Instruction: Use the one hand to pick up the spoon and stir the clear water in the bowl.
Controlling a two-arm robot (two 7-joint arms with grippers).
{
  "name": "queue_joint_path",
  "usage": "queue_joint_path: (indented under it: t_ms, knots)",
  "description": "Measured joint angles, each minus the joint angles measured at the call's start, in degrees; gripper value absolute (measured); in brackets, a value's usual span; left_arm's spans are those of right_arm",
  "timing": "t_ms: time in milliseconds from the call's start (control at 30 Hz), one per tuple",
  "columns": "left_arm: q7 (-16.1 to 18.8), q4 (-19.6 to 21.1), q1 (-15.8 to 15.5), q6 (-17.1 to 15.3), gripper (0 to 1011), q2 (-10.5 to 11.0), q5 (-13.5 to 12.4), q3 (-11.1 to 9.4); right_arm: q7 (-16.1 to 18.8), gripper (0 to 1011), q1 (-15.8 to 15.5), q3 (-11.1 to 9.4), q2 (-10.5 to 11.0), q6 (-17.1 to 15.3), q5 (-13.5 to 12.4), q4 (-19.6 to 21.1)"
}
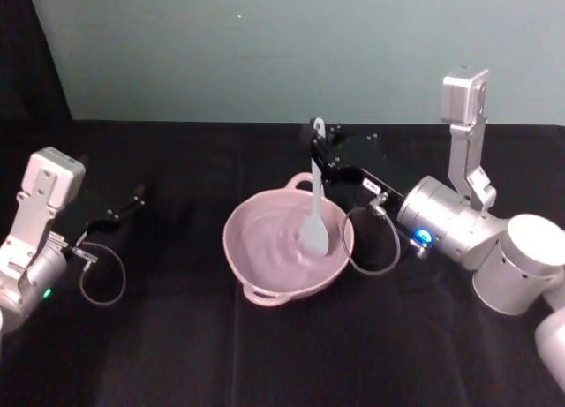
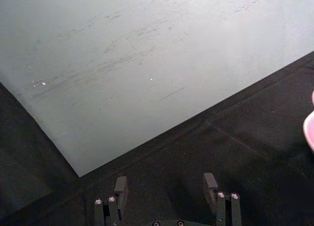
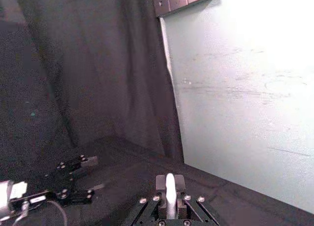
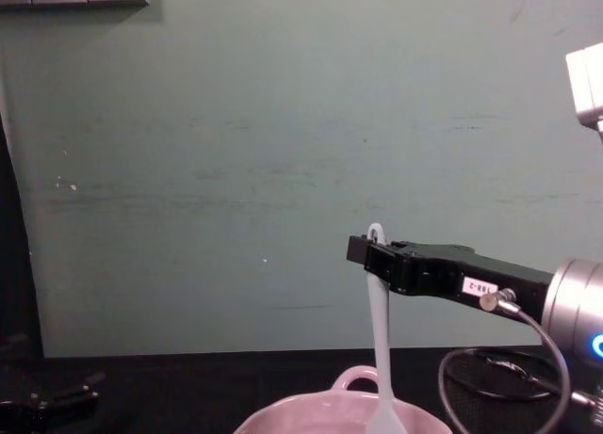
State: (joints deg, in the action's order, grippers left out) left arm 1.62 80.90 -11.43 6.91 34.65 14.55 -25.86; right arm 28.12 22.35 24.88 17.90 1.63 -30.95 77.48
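A black table (image 1: 177, 336) runs up to a pale green wall (image 1: 265, 45). There are two arms. The right arm (image 1: 459, 230) is thick and silver with a glowing blue ring (image 1: 425, 237). It comes in from the right side and stretches nearly level toward the middle, above the far rim of the bowl. A grey cable (image 1: 371, 272) hangs in a loop below it. The left arm (image 1: 35, 239) sits at the left edge, well apart from the bowl. Its left gripper (image 1: 134, 197) points toward the back of the table, jaws spread with nothing between them; the left wrist view shows the two fingers (image 2: 120, 186) apart.

One pink bowl (image 1: 231, 248) stands at the table's centre, with a loop handle on its near rim and one on its far rim. One white spoon (image 1: 314, 226) stands almost upright in it, blade down inside the bowl's right half and the holed end of the handle uppermost. The right gripper (image 1: 319, 158) pinches the handle near its top, jaws pressed on it. The water (image 1: 274, 244) shows as a faint sheen inside the bowl.
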Motion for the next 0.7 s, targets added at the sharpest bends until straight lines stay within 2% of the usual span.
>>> queue_joint_path:
  t_ms: [200, 367, 500, 700]
  knots:
    - [0.0, 0.0, 0.0, 0.0, 1012, 0.0, 0.0, 0.0, 0.0, 109, -2.1, 0.6, 0.4, 0.0, 0.0, 3.1]
    - [0.0, 0.0, 0.0, 0.0, 1011, 0.0, 0.0, 0.0, 0.6, 109, -1.9, 1.6, -0.4, 0.1, 0.0, 3.0]
    - [0.0, 0.0, 0.0, 0.0, 1011, 0.0, 0.0, 0.0, 1.2, 109, -0.5, 2.6, -1.7, 0.3, 0.1, 1.3]
    - [0.0, 0.0, 0.0, 0.0, 1011, 0.0, 0.0, 0.0, 2.6, 109, 3.0, 4.2, -4.6, 0.9, 0.2, -3.8]
